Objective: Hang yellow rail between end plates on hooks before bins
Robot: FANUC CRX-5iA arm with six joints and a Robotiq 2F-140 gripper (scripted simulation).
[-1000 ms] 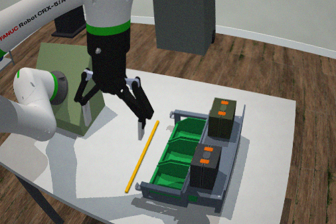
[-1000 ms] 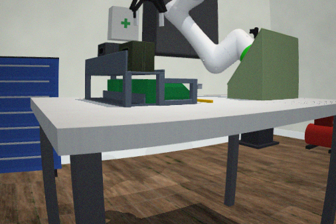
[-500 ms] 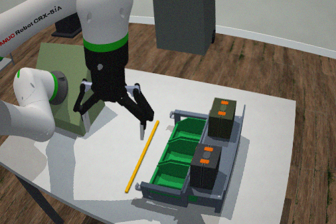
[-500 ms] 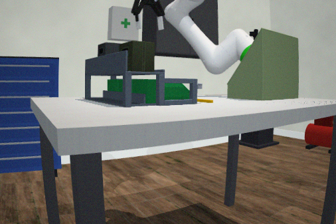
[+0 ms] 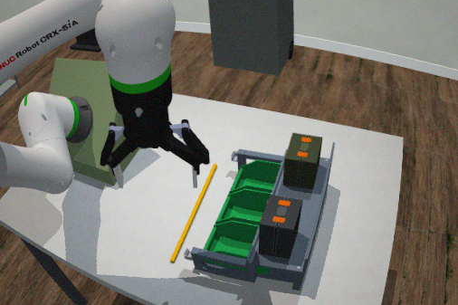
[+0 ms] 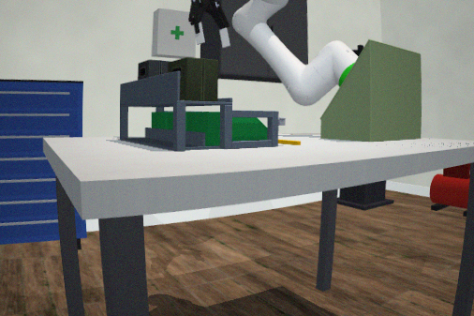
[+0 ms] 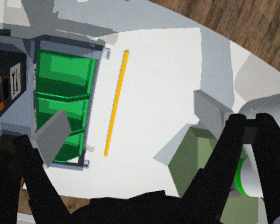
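Yellow slim rail (image 5: 194, 213), tool (image 5: 157, 173) spread wide

Exterior view: only one end of the yellow rail (image 6: 289, 142) shows past the grey rack (image 6: 178, 123), which also screens most of the green bins (image 6: 206, 125); the two hooks and their end plates are too small to make out. Wrist view: the gripper (image 7: 134, 153) body blacks out the lower frame, and the left edge cuts the rack. Top view: the left edge crops the arm (image 5: 41, 42) and its lettering.
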